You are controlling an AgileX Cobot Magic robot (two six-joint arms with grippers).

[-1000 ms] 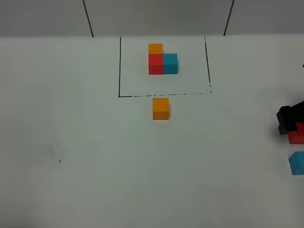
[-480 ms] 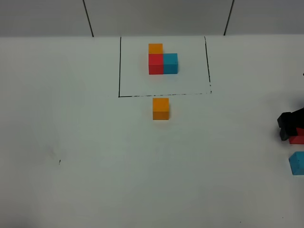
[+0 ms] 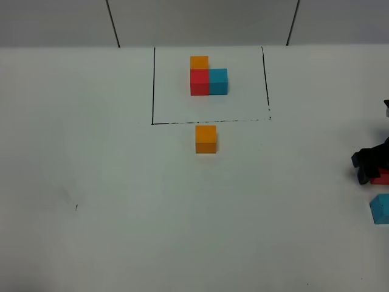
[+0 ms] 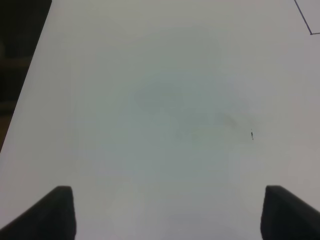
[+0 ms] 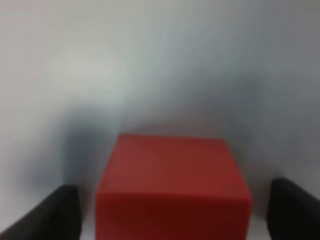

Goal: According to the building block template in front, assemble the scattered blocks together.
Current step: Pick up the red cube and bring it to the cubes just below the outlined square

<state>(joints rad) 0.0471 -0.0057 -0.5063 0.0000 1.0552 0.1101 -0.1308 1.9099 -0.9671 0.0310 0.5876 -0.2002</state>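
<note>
My right jaws stand released, one black fingertip (image 5: 55, 215) on either side of the small matte red cube (image 5: 172, 185). A sliver of white tabletop (image 5: 150, 75) shows between each tip and the cube's faces, so they straddle it without gripping. In the high camera that red cube (image 3: 383, 179) sits at the far right edge of the scene, mostly hidden behind the dark body of the right arm (image 3: 369, 159). On its near side, close by but not touching, lies the small matte blue cube (image 3: 381, 208), partly cut off by the edge of the view.

My left jaws are released too. Their two dark tips (image 4: 60, 212) stand wide apart over the bare white surface with nothing between them. A tiny dark speck (image 4: 252, 134) marks the surface ahead of them.

The small matte orange cube (image 3: 205, 139) rests near the middle of the scene, well left of the other two loose cubes. It is just on the near side of the thin black drawn outline (image 3: 209, 121). Inside that outline, toward its far side, sits the building block template (image 3: 199, 81). Its orange cube lies farthest, its red cube touches that one's near face, and its blue cube touches the red one's right face. Together the three form an L.
</note>
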